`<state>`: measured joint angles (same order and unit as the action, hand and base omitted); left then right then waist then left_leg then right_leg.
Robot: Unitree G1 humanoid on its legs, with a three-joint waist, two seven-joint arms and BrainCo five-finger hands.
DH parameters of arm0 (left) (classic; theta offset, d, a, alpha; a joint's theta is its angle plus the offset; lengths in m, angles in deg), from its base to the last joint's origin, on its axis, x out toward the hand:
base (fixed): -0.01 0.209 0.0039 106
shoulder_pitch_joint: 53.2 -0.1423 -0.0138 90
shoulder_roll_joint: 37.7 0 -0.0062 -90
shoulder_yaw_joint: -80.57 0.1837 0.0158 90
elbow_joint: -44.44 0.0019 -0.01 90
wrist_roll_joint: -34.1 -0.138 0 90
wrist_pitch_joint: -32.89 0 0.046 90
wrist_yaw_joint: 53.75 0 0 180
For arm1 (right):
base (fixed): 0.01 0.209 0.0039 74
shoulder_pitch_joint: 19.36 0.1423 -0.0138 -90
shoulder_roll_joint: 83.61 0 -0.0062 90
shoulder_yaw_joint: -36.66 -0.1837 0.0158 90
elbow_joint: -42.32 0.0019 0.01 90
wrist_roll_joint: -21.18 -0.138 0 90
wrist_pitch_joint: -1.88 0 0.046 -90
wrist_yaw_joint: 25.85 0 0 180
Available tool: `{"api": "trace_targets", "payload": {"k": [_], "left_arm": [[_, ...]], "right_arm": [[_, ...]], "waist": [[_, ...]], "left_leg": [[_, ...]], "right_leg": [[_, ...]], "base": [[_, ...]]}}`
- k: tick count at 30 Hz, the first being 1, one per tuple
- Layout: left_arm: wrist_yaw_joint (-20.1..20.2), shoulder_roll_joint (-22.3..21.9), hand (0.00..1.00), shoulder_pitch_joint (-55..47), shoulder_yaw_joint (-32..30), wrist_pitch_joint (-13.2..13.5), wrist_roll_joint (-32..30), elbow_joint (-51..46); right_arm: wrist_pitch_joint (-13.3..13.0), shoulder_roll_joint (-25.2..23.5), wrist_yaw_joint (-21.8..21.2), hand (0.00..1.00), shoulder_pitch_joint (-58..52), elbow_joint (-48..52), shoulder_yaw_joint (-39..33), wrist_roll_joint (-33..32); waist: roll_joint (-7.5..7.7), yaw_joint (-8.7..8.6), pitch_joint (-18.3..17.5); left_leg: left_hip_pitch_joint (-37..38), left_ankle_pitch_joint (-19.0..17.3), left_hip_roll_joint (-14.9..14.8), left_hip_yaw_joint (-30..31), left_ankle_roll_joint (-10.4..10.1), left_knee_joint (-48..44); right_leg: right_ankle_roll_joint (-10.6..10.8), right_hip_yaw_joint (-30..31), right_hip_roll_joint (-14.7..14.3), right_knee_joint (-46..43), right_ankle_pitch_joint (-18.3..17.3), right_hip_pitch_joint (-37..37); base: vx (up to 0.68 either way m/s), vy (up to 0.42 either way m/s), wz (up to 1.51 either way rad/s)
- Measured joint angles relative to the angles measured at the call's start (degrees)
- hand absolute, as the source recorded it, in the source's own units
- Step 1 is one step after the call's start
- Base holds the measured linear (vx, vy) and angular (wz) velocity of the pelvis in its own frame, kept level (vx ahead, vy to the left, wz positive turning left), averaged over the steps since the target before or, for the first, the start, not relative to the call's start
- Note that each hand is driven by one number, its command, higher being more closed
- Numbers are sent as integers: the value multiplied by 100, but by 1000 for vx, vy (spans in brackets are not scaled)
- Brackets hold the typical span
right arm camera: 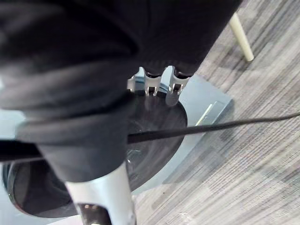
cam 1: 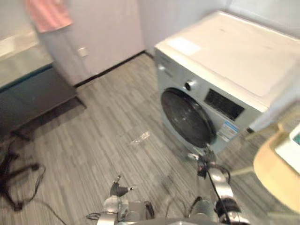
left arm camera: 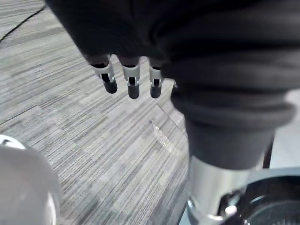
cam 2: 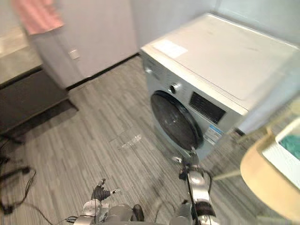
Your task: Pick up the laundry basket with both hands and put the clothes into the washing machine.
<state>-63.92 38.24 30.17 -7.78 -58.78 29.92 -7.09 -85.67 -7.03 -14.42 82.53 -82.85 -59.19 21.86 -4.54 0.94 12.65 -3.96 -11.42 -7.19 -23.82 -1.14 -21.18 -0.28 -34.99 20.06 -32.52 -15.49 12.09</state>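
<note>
Presumably awaiting a load: left hand [left arm camera: 132,82] and right hand [right arm camera: 174,85] held out, fingers straight, gripping nothing; washing machine [cam 1: 225,61] just beyond right hand, door [cam 1: 185,117] closed.

Grey striped flooring [cam 1: 108,140] meets pale walls [cam 1: 112,28] along a dark skirting strip [cam 1: 112,69], with a dark low unit [cam 1: 33,93] at the left and a round light-wood table [cam 1: 272,173] at the right.

left hand [cam 1: 116,190] and right hand [cam 1: 204,165] are held out, fingers [left arm camera: 131,78] spread
</note>
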Motion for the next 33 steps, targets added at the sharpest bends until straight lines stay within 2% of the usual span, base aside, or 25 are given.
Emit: {"api": "trace_targets", "payload": {"k": [1,3,6,8,9,12,13,14,15,16,17,18,20,21,25,28,32,33], "left_arm": [[5,-58,0,12,5,38,17,-41],[4,-128,0,13,6,40,38,-50],[4,-178,0,-96,5,81,136,-91],[1,-185,0,-188,5,86,137,-99],[-4,-183,0,-220,9,88,145,-103],[-4,-186,0,-249,21,97,224,-210],[-8,-187,0,-272,16,109,243,-252],[-5,-194,0,-288,16,119,245,-256],[-6,-201,0,-302,16,133,245,-257],[-4,-246,0,-327,19,170,244,-254],[3,-258,0,-309,36,191,244,-257],[8,-263,0,-306,53,209,239,-305],[7,-260,0,-307,65,223,240,-357],[6,-260,0,-307,106,228,243,-436],[5,-217,0,-307,314,335,258,-770],[3,-217,0,-300,459,387,361,-883],[4,-221,0,-303,577,472,391,-941],[5,-218,0,-295,637,486,410,-1000]], "right_arm": [[0,26,50,0,34,0,-6,11],[11,13,129,0,16,0,-8,47],[17,-23,227,0,17,8,41,92],[17,-25,233,0,17,45,201,106],[16,-26,233,0,21,61,255,107],[16,-4,229,0,55,61,253,107],[16,38,218,0,150,61,295,112],[15,103,211,0,244,49,376,117],[15,139,207,0,292,46,416,120],[13,252,186,0,437,41,457,127],[14,339,178,0,547,10,449,166],[14,430,156,0,672,-55,427,175],[17,586,72,0,961,-312,417,219],[19,641,66,0,1191,-495,429,219],[48,878,74,0,2087,-1017,389,219],[65,1252,72,0,2550,-1243,354,220],[95,1394,9,0,3110,-1636,394,218],[104,1536,-96,0,3448,-1967,439,222]], "waist": [[-60,2,-4],[-61,5,0],[-44,76,37],[-136,65,91],[-100,73,129],[-39,135,193],[-106,139,175],[-182,142,157],[-210,142,163],[-324,133,208],[-256,123,268],[-247,139,308],[-281,153,333],[-367,160,407],[-546,200,787],[-560,303,929],[-584,302,1067],[-629,304,1122]], "left_leg": [[4,2,-59,-19,1,15],[25,1,-220,-40,0,-117],[-178,2,-528,-19,2,-900],[-411,54,-717,325,83,-1556],[-660,111,-734,577,150,-1904],[-806,56,-753,927,173,-1419],[-797,105,-724,1133,101,-679],[-717,234,-701,1271,-61,-181],[-695,323,-696,1303,-148,10],[-643,589,-668,1327,-365,342],[-632,659,-538,1280,-497,464],[-621,701,-416,1268,-532,588],[-622,773,-192,1237,-442,767],[-632,811,-100,1236,-389,859],[-769,882,81,1218,-314,941],[-849,1071,166,1211,-329,1145],[-1008,1328,206,1220,-366,1391],[-1057,1425,217,1221,-382,1492]], "right_leg": [[95,60,-163,198,84,-9],[77,101,-376,387,127,-121],[75,381,-629,491,128,-135],[73,534,-809,560,127,-184],[35,668,-831,621,107,-183],[-69,920,-846,751,136,-73],[-23,1029,-873,802,226,53],[27,1113,-912,804,280,157],[89,1146,-930,804,319,200],[193,1194,-952,780,381,277],[318,1249,-811,787,460,343],[408,1259,-689,825,534,355],[440,1311,-553,913,665,414],[384,1315,-497,1007,793,415],[380,1334,-371,1229,1090,492],[339,1326,-312,1284,1205,622],[342,1308,-296,1288,1279,864],[364,1310,-294,1294,1293,950]], "base": [[55,4,-49],[60,-66,-32],[25,-110,-50],[7,-81,-57],[2,-32,-55],[13,0,-50],[34,65,-52],[46,98,-49],[59,158,-42],[70,224,-21],[88,266,-4],[73,241,19],[54,191,17],[29,164,13],[-13,165,8],[-48,63,9],[-74,-5,7],[-116,-25,6]]}}
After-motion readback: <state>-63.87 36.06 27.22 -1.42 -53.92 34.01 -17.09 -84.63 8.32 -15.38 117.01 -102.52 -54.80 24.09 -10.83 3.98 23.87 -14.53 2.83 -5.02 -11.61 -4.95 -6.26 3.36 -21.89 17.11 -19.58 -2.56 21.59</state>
